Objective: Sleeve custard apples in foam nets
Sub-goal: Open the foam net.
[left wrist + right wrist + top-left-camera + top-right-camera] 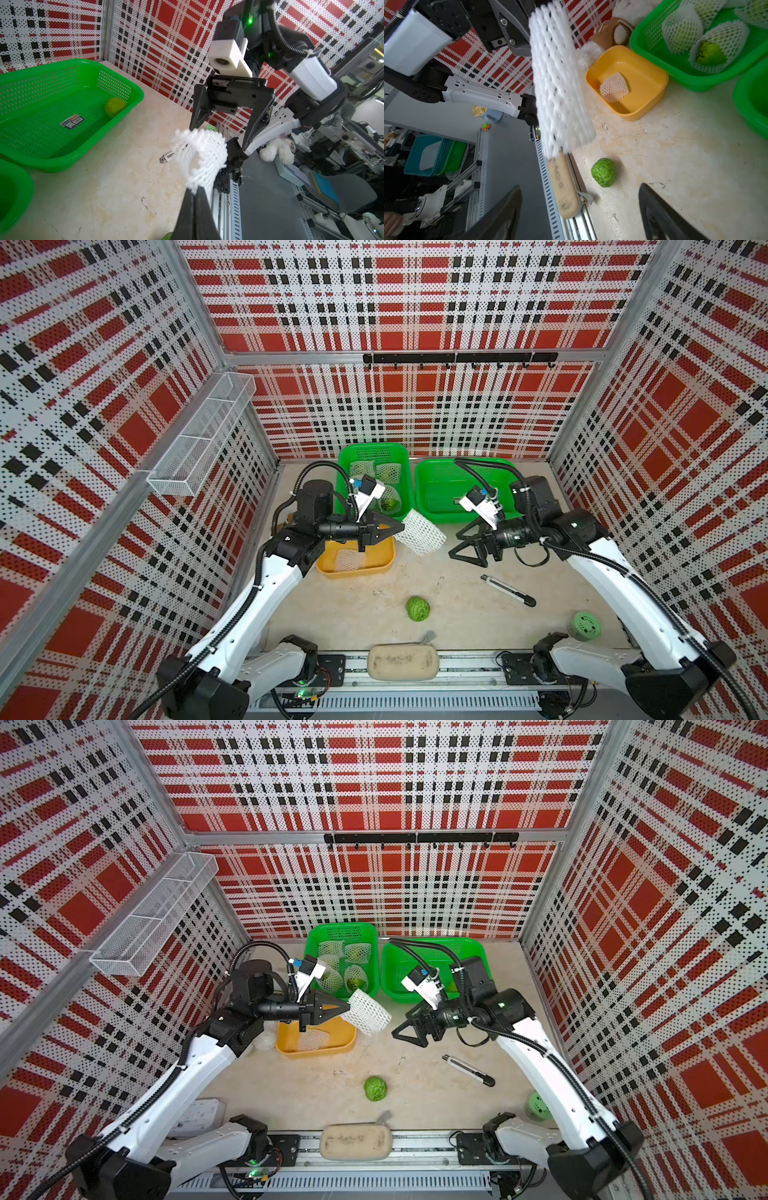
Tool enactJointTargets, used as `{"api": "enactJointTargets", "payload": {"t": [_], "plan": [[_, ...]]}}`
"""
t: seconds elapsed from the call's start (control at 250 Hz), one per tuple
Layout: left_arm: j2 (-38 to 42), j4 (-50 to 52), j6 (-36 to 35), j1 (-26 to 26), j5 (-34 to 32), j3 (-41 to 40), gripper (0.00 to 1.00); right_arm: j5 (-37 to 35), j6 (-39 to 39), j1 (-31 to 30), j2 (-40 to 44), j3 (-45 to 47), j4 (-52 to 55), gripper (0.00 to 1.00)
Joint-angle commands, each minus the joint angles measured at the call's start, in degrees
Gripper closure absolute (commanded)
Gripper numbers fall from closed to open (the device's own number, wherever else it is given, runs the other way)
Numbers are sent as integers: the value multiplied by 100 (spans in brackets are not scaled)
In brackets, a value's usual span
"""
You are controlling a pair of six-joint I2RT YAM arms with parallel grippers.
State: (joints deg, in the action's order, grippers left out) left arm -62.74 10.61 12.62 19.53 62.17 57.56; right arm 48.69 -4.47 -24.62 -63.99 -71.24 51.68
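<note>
I see the foam net (560, 83) blurred; my left arm (338, 527) hides part of the yellow tray (383, 556).

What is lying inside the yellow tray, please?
One flattened white foam net lies on the floor of the yellow tray; nothing else shows there. In both top views the left gripper covers its far edge, and whatever might sit beneath the net is hidden.
</note>
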Motion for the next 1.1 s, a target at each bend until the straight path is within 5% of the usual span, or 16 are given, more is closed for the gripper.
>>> {"api": "enactJointTargets", "payload": {"t": [0.0, 0.048, 0.172, 0.328, 0.66, 1.097], "plan": [[163, -1963, 1478, -159, 488, -190, 100, 492, 610, 45, 505, 446, -1640, 14], [172, -2315, 1762, -173, 526, -218, 100, 630, 913, 45, 654, 727, -2297, 23], [117, -2899, 2373, -177, 509, -240, 100, 1118, 1974, 45, 775, 1363, -4336, 67], [48, -4383, 3519, -178, 487, -522, 100, 1093, 2688, -150, 909, 2003, -6363, 86], [-827, -8535, 6474, -177, 562, -958, 100, 1048, 2856, -376, 621, 1894, -6906, 95], [-845, -8426, 6306, -176, 645, -1082, 100, 816, 2859, -496, 360, 1670, -7103, 96]]}}
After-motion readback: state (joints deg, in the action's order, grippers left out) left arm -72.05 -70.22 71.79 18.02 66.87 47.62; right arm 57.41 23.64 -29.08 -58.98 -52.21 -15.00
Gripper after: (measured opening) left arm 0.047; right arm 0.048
